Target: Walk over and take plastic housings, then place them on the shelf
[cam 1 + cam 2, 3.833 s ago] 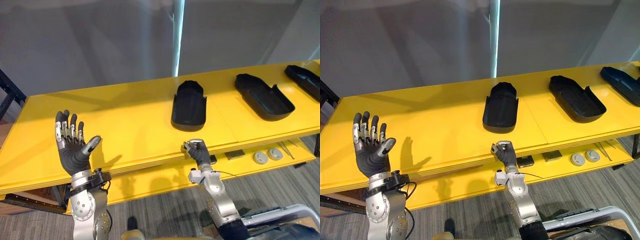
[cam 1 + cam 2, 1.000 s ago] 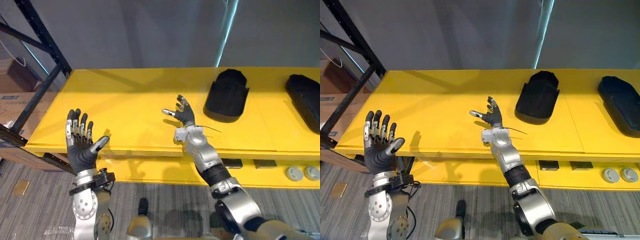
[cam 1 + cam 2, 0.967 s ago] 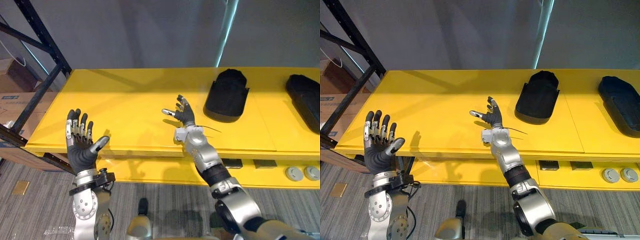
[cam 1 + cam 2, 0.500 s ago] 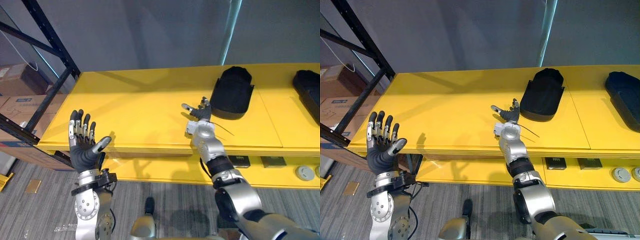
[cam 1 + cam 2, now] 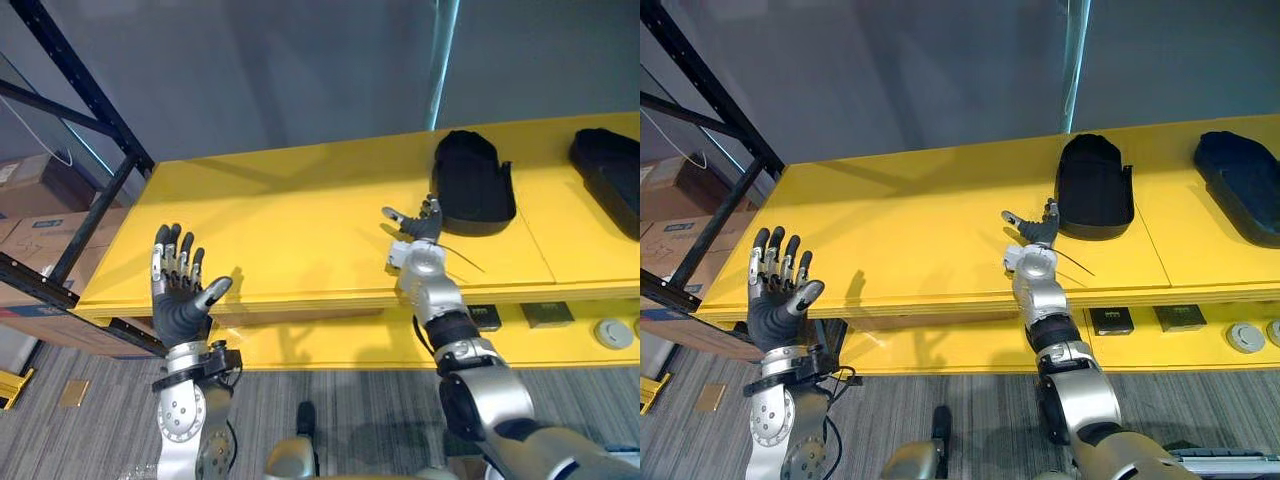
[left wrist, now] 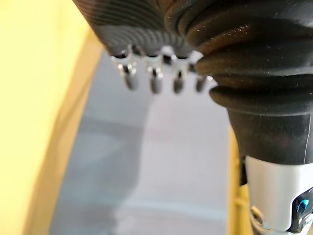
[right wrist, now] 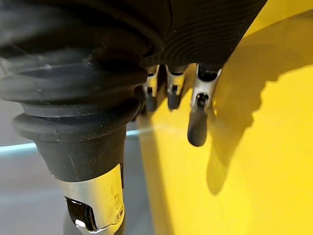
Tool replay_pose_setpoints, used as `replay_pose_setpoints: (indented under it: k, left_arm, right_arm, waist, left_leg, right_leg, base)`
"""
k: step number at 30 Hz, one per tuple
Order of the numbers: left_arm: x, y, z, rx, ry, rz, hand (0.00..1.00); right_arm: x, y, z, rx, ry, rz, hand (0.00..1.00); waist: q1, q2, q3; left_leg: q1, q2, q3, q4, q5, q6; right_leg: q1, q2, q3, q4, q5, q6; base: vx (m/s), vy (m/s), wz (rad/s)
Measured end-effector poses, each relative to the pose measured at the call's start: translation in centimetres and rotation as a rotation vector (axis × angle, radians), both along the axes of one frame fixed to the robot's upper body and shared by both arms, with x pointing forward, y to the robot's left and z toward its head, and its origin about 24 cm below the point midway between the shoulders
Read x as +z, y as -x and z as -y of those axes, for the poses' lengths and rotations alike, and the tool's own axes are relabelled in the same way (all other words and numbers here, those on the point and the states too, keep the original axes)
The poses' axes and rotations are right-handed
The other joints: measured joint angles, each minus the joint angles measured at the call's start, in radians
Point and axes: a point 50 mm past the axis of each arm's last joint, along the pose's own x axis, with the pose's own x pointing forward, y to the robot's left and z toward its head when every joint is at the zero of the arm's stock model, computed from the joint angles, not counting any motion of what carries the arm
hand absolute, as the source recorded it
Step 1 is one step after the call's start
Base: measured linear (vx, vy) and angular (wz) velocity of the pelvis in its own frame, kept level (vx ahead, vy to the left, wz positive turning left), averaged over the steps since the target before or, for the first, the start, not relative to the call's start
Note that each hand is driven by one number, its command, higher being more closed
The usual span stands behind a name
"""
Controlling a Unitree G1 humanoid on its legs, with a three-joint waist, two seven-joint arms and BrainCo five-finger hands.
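A black plastic housing [image 5: 471, 185] lies on the yellow table top [image 5: 280, 230], right of the middle. A second black housing [image 5: 607, 166] lies further right at the edge of the view. My right hand [image 5: 418, 222] is open over the table, its fingers spread, just short of the near left corner of the first housing; whether they touch I cannot tell. My left hand [image 5: 180, 295] is raised palm inward in front of the table's near left edge, open and empty, fingers straight.
A black metal rack frame [image 5: 85, 120] stands at the left with cardboard boxes [image 5: 40, 225] behind it. Under the top, a lower yellow shelf [image 5: 340, 345] carries small dark blocks [image 5: 547, 313] and a grey round part [image 5: 612, 332]. Grey carpet lies below.
The camera has shifted, so the whole scene sits differently. My right hand has reached forward and a little left across the table, closer to the first housing. My left hand stays raised and open.
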Motion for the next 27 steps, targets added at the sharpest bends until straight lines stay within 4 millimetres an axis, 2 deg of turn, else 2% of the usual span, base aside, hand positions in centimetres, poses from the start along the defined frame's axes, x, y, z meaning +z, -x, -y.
replay_pose_setpoints:
  k: [15, 27]
  left_arm:
    - [-0.33, -0.62, 0.15, 0.000, 0.003, -0.018, 0.00]
    - [-0.47, -0.69, 0.25, -0.007, 0.004, -0.034, 0.00]
  right_arm:
    - [0.02, -0.14, 0.23, 0.060, 0.005, 0.005, 0.00]
    - [0.14, -0.18, 0.67, 0.051, 0.022, 0.007, 0.00]
  waist:
    - [-0.001, -0.003, 0.002]
    - [-0.001, -0.021, 0.014]
  left_leg:
    - [0.006, 0.001, 0.008, 0.000, 0.000, 0.000]
    - [0.008, 0.002, 0.010, 0.000, -0.001, 0.001]
  right_leg:
    - [0.000, 0.000, 0.007, -0.001, 0.000, 0.000]
    - [0.000, 0.000, 0.010, -0.003, 0.002, 0.001]
  base:
    - [0.00, -0.001, 0.00]
    - [0.00, 0.000, 0.00]
